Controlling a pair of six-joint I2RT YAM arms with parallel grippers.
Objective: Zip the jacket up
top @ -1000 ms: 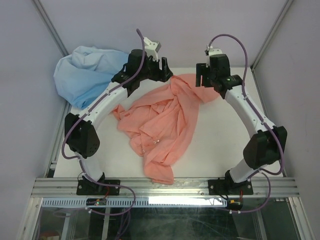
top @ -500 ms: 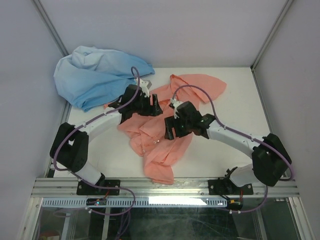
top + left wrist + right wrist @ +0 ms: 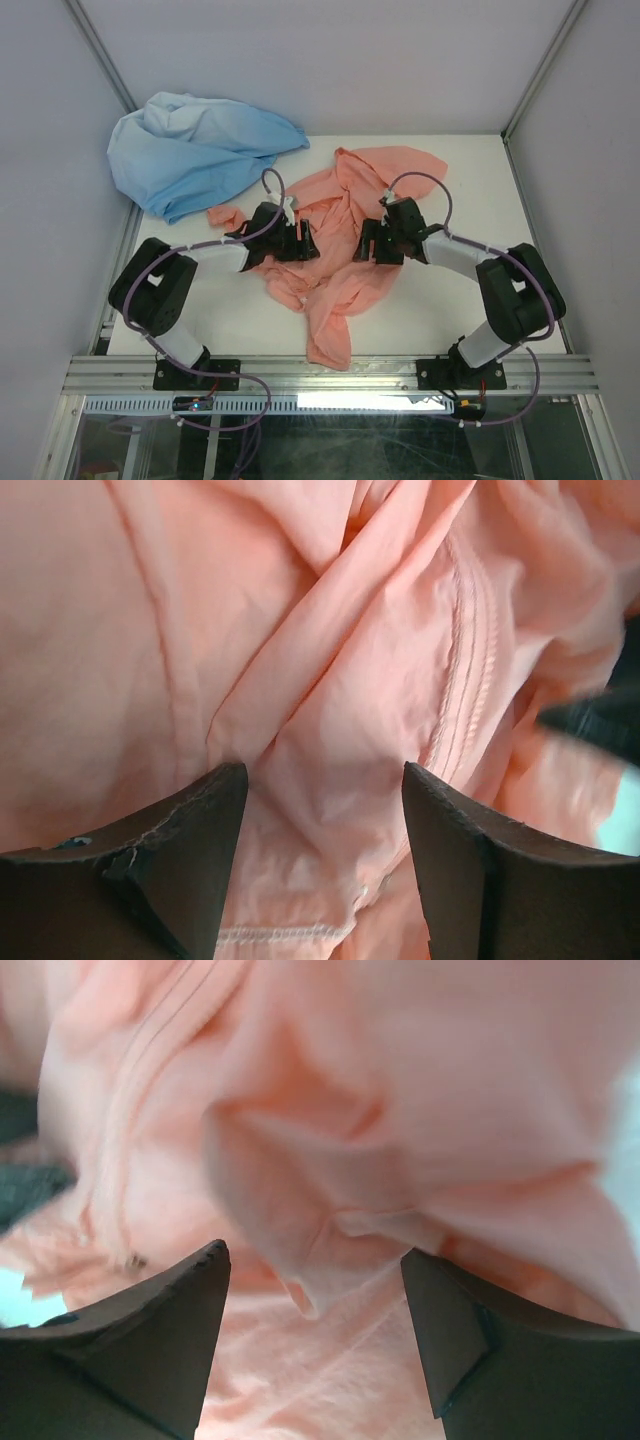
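Observation:
The salmon-pink jacket point(image 3: 340, 215) lies crumpled across the middle of the table, with one end trailing to the front edge. My left gripper point(image 3: 306, 243) sits low on its left half, pointing right. Its jaws are open in the left wrist view point(image 3: 325, 780), with a stitched hem of the jacket point(image 3: 300, 660) lying between the fingertips. My right gripper point(image 3: 364, 243) faces it from the right, a short gap away. It is open too point(image 3: 312, 1260), and a loose fold of the jacket point(image 3: 330, 1200) hangs between its fingers. A ribbed seam point(image 3: 140, 1070) runs along the left of that view.
A light blue garment point(image 3: 190, 150) is bunched at the back left corner, partly over the table's left edge. Bare white table point(image 3: 480, 210) shows to the right of the jacket and at the front left point(image 3: 225, 310). Frame posts stand at the back corners.
Both arms have come down from the back of the table onto the middle of the jacket and now face each other. The jacket has shifted and bunched between them.

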